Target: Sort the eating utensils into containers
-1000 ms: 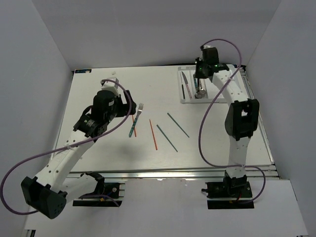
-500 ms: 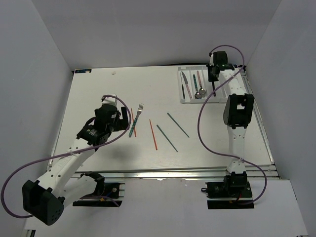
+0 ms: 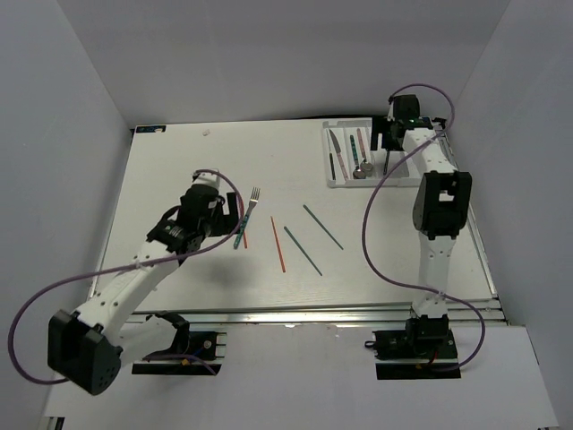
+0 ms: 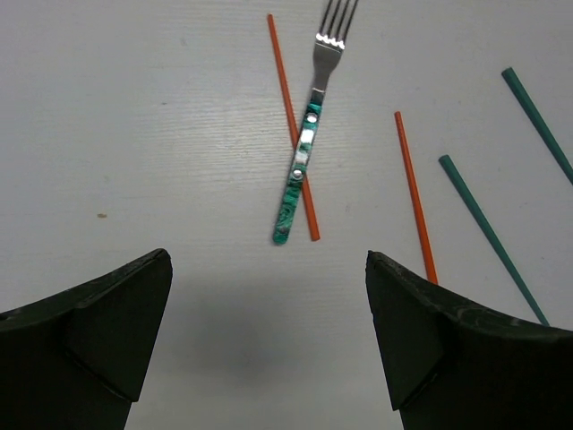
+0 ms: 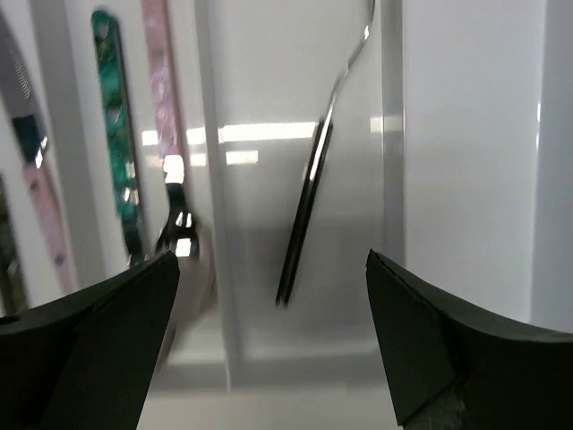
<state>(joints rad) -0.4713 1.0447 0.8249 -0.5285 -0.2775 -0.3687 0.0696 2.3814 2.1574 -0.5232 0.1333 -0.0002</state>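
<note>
Our left gripper (image 4: 269,345) is open, its fingers wide apart above the table (image 4: 134,134). Just ahead of it lies the fork (image 4: 304,152), crossing a red chopstick (image 4: 288,107). Ahead and to the right lie a second red chopstick (image 4: 414,197) and two teal chopsticks (image 4: 488,237). Our right gripper (image 5: 269,345) is also open and holds nothing. Directly ahead of it, a dark-handled utensil (image 5: 304,215) lies in one compartment of the white tray (image 5: 210,134). In the compartment to its left we see a teal-handled piece (image 5: 116,161) and a pink-handled piece (image 5: 161,90).
</note>
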